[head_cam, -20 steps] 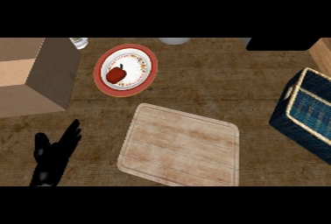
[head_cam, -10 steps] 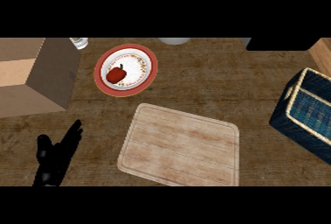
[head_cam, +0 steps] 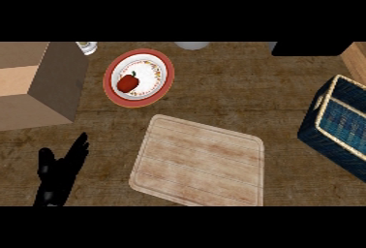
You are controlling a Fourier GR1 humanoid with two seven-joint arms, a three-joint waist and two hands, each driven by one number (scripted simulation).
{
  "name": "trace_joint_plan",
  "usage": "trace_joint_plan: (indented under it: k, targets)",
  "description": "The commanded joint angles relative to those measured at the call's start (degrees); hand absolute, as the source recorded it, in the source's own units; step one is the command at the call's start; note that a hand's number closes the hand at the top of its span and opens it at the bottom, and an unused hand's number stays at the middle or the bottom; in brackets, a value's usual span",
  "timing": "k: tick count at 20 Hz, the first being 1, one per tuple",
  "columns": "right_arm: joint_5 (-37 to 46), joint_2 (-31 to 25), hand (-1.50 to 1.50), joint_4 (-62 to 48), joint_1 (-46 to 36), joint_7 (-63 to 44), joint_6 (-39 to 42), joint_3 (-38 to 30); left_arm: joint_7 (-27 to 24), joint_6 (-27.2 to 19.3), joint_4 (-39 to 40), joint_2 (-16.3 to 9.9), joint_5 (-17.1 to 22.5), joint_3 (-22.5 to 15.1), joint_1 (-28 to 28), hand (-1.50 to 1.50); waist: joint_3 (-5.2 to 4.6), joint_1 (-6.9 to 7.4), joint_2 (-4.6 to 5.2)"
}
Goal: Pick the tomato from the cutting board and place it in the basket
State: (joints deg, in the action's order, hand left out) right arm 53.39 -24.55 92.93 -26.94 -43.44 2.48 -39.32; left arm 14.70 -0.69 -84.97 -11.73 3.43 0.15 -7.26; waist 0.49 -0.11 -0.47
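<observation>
The bell pepper is red and glossy with a dark stem on top. It sits on a red-rimmed plate (head_cam: 161, 63) with a speckled white centre, up and to the right of the left hand (head_cam: 58, 174) and well apart from it. It is not on the cutting board (head_cam: 198, 161), a pale wooden slab with rounded corners just to the right of the hand. The hand is black, low at the left, its fingers straight and slightly spread, holding nothing. The basket (head_cam: 336, 123) is dark blue with a straw-coloured rim, far to the right and cut off by the edge. The counter (head_cam: 236, 92) is dark brown wood grain. A cardboard box (head_cam: 36, 85) stands above the hand. Along the top, a pale round thing and a dark block are only partly visible.
</observation>
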Motion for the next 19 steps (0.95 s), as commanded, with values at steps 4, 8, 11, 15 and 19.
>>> trace_joint_plan:
  k: [4, 8, 11, 15, 19]
  targets:
    - [-4.01, -3.04, -1.50, 1.47, 4.32, 3.56, -0.28, -1.54, 0.84, 1.14, 5.58, 0.31, -0.14, 0.93, 1.41, 0.00, -0.50, -0.06, 0.48]
    - [-7.31, -5.88, -1.50, 8.93, 2.28, -1.42, 2.21, -4.92, 3.85, 0.61, 0.57, 0.38, 0.65, 1.18, -0.66, 0.00, -0.51, -0.20, 0.29]
    - [-11.22, -7.45, -1.50, 6.51, 3.94, 0.92, -0.15, -10.71, -0.53, 2.15, 1.82, 0.47, -0.42, 0.21, -4.40, 0.00, -0.48, -0.22, 0.27]
    - [-12.76, -5.50, -1.50, 15.26, 9.04, -3.32, 1.89, -14.14, -0.05, 2.95, 4.41, -1.05, 0.63, 2.72, -1.92, 0.00, -0.52, -0.84, 0.24]
    - [-21.56, -7.61, -1.50, 17.28, 14.92, -1.92, 6.92, -24.74, 1.78, 2.21, 2.37, -0.03, 0.63, 2.22, -1.99, 0.00, -0.47, -1.55, 0.06]
